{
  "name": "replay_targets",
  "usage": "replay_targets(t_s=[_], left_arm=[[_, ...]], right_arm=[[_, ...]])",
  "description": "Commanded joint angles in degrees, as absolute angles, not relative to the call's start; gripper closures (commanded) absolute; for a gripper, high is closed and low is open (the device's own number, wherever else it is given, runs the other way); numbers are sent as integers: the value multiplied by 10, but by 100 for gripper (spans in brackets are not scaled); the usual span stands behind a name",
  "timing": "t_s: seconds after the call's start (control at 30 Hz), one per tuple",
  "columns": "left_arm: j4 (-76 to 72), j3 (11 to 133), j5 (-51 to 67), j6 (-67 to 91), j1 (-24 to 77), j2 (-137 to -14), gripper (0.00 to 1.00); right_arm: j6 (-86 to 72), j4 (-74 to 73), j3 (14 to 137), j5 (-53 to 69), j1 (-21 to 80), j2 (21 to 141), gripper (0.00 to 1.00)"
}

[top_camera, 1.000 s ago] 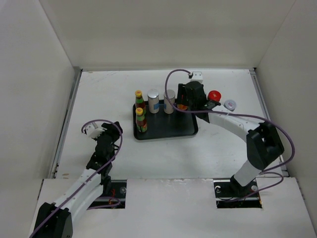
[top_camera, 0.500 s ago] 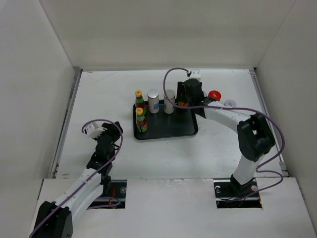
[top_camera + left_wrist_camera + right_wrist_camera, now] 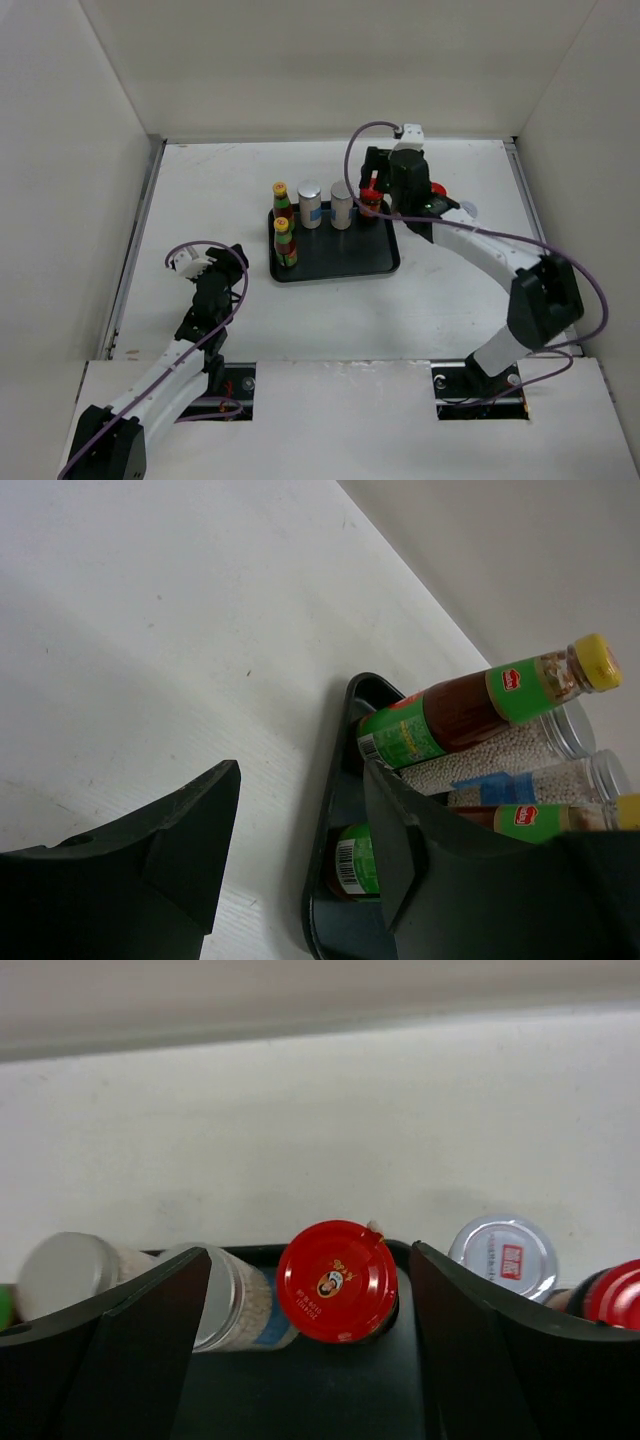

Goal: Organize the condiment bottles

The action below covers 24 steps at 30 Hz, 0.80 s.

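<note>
My right tool [image 3: 310,1260] hangs wide open over a red jar [image 3: 335,1280], fingers either side and gripping nothing; the jar stands in the tray's [image 3: 340,262] far right corner, next to two silver jars [image 3: 310,192] (two sauce bottles [image 3: 285,243] stand at the left end). A third silver jar [image 3: 502,1257] and a second red jar [image 3: 618,1295] sit on the bench [image 3: 300,320] just right of the tray. My left tool [image 3: 300,780] is open and empty, off the tray's left end.
</note>
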State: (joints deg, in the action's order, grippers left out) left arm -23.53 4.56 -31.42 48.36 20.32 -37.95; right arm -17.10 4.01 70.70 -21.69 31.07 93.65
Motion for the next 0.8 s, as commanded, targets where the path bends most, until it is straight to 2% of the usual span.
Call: replay_targets(t_s=[0.0, 0.1, 0.13, 0.17, 0.23, 0.33, 0.4, 0.57, 0.77], left_arm=[[-262, 43, -313, 478, 206, -381, 49], [-265, 41, -313, 478, 208, -375, 49], [-265, 41, -314, 478, 209, -376, 49], [-266, 42, -314, 478, 209, -381, 49], [-266, 44, -311, 478, 210, -388, 49], [-268, 44, -311, 479, 213, -388, 49], [-275, 45, -310, 478, 213, -397, 49], [-277, 46, -310, 478, 215, -399, 49], [-277, 45, -312, 475, 215, -394, 49]], right_arm=[[-177, 80, 679, -209, 298, 836, 17], [-195, 77, 629, -223, 266, 786, 50], [-206, 73, 608, -236, 246, 767, 58], [-212, 70, 596, -245, 233, 759, 58], [-216, 61, 574, -260, 199, 750, 55], [-213, 31, 568, -270, 170, 764, 27], [-213, 17, 572, -275, 161, 784, 18], [-211, 18, 584, -241, 146, 831, 12], [-210, 26, 601, -216, 140, 875, 13]])
